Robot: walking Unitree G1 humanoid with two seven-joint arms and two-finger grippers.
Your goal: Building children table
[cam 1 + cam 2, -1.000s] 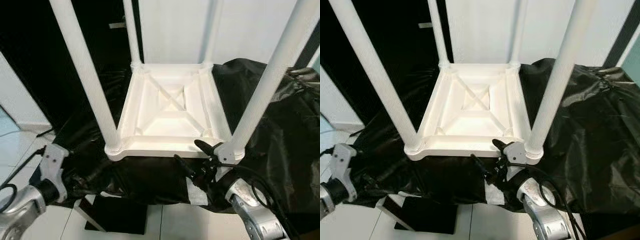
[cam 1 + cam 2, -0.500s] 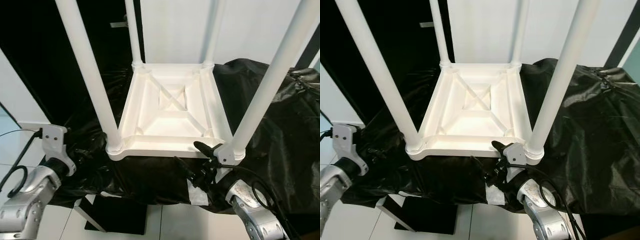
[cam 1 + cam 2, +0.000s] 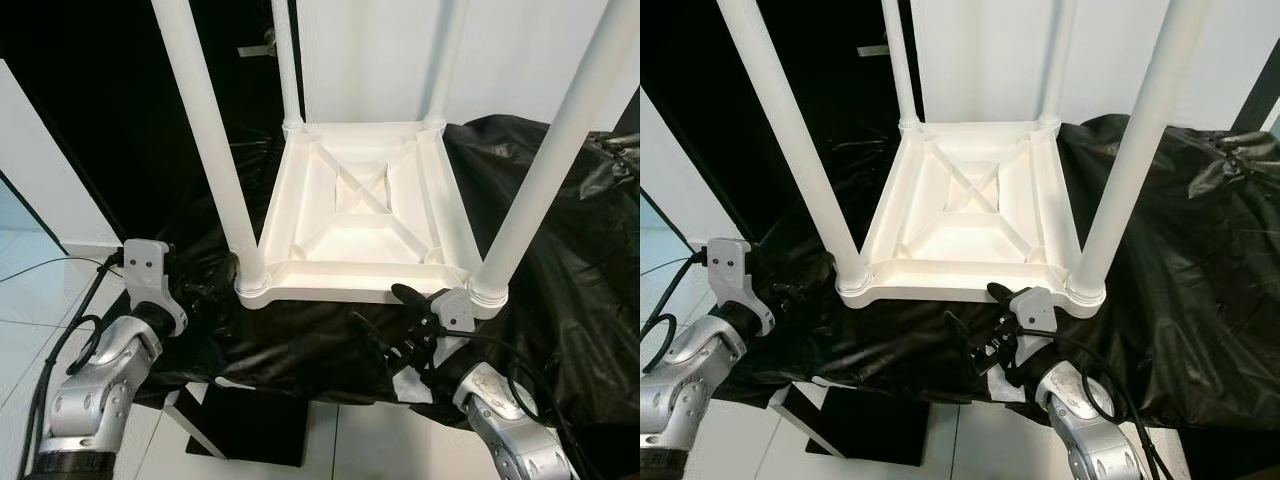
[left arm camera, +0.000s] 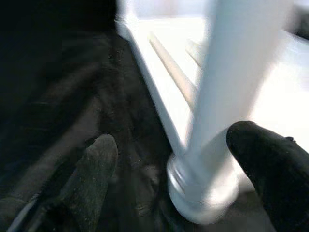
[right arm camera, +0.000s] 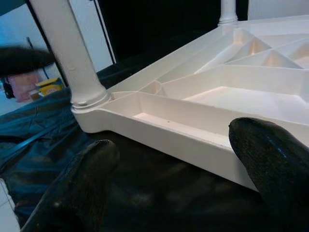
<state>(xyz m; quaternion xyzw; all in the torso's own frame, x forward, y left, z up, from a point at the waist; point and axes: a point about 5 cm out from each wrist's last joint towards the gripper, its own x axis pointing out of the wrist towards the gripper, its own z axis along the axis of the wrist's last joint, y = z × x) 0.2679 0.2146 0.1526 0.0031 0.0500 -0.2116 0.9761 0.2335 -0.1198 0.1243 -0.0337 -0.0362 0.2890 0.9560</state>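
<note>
The upturned table [image 3: 365, 220] and its legs [image 3: 212, 150] are plain white; the sheet [image 3: 570, 290] beneath is glossy black; both arms [image 3: 100, 385] are silver.

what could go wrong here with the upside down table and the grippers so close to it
1. The left gripper is open just left of the near-left leg at its base; a skewed close could push the leg sideways.
2. The table rests upside down on loose black sheeting, so a shove might slide it.
3. The right gripper is open at the table's near edge, beside the near-right leg, and could catch the rim when moving.
</note>
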